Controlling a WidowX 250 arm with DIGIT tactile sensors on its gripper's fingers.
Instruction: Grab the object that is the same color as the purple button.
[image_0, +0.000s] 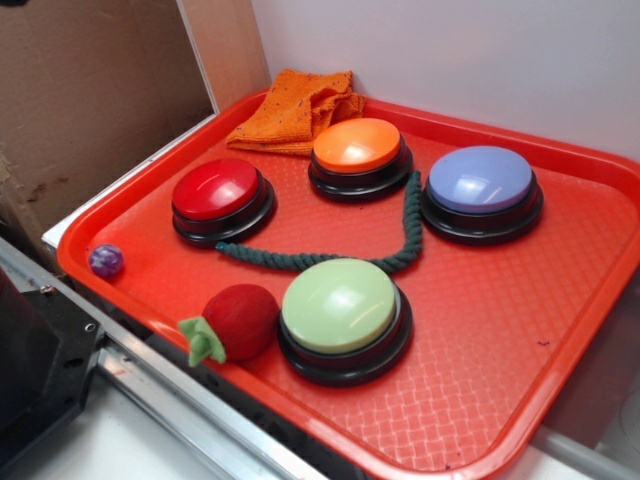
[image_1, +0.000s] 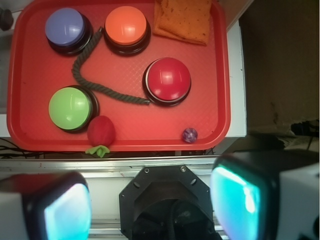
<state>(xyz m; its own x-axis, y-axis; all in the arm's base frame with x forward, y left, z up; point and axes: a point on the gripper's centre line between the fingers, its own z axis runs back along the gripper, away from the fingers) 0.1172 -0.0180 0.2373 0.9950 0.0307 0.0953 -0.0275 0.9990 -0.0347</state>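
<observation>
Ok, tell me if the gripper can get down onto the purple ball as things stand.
Probably yes. The ball lies alone in a bare corner of the tray, apart from the red button and the strawberry. The gripper is open. Only the tray's rim is close by.

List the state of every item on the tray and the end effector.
Purple ball: loose near the tray's corner.
Purple button: unpressed, untouched.
Strawberry: lying against the green button.
Rope: slack, curved between buttons.
Cloth: crumpled.
End effector: open, above, off the tray.
</observation>
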